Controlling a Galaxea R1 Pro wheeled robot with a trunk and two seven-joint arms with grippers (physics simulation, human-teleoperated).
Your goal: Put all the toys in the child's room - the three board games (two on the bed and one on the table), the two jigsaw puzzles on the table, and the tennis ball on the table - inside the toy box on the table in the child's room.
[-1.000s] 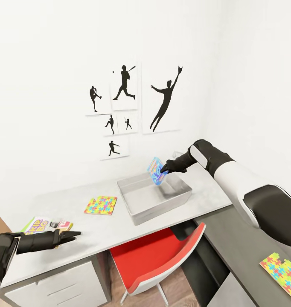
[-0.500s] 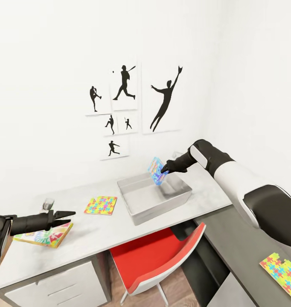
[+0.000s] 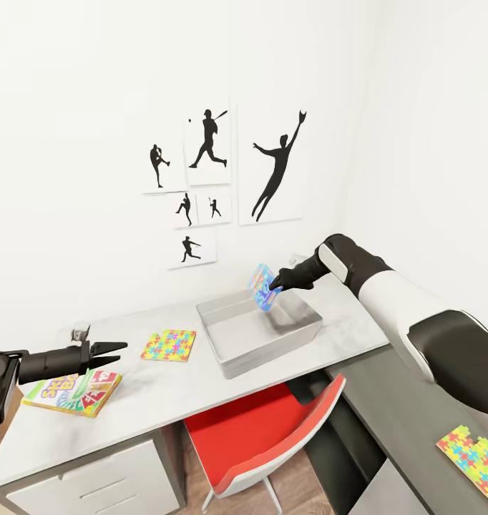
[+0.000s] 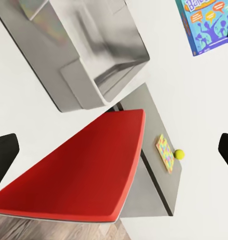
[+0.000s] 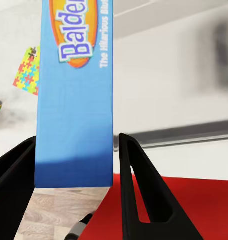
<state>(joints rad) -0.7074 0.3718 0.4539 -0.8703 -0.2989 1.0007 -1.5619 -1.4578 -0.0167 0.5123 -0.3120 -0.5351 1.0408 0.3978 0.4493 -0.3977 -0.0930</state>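
White walls (image 3: 72,107) meet at a corner, brightly and evenly lit. Black baseball-player silhouette pictures (image 3: 222,175) hang on the wall straight above the desk. Below the desk's front edge sits a red chair (image 3: 262,436), with wood-plank floor (image 3: 294,493) underneath it.

The toy box (image 3: 233,343) looks like shiny grey metal. The bench (image 3: 165,386) is smooth and pale. The red chair (image 3: 258,436) looks like smooth plastic.

Right pincer (image 3: 275,285) closed, arm extended forward; left pincer (image 3: 114,351) spread, arm low.
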